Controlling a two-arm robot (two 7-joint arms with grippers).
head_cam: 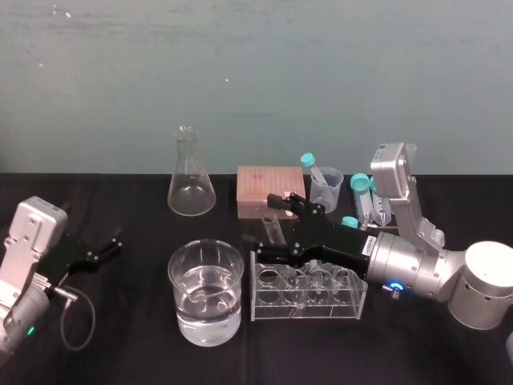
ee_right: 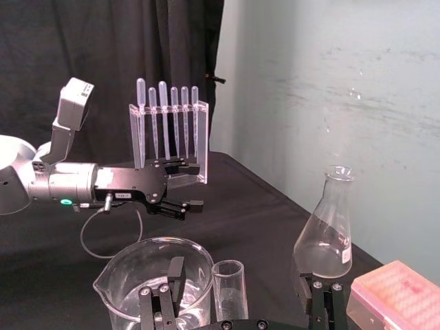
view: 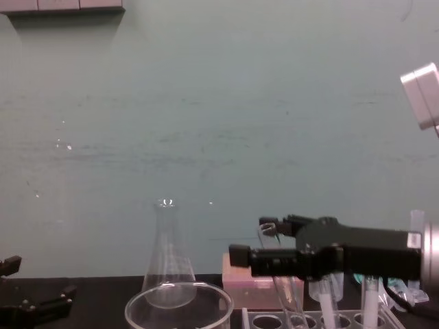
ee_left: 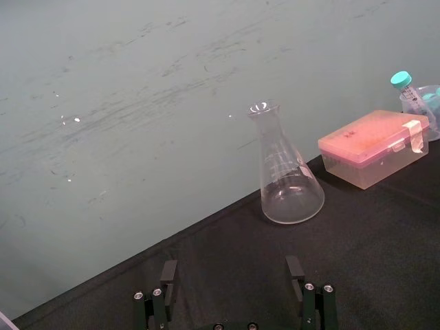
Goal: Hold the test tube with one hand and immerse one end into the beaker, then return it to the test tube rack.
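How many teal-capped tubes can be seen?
4 tubes: one in the cup, two right of it, one nearer, against the right arm, which may hide others.

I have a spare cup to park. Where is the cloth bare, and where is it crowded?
Bare: the cloth between the left gripper, the flask and the beaker, and in front of the test tube rack. Crowded: behind the rack, around the right gripper, pink box and capped tubes.

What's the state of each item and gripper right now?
test tube: in rack, leaning, ungripped
test tube rack: upright, holding the tube
beaker: upright, part-filled with clear liquid
flask: upright, looks empty
right gripper: open, straddling the tube
left gripper: open, parked at left
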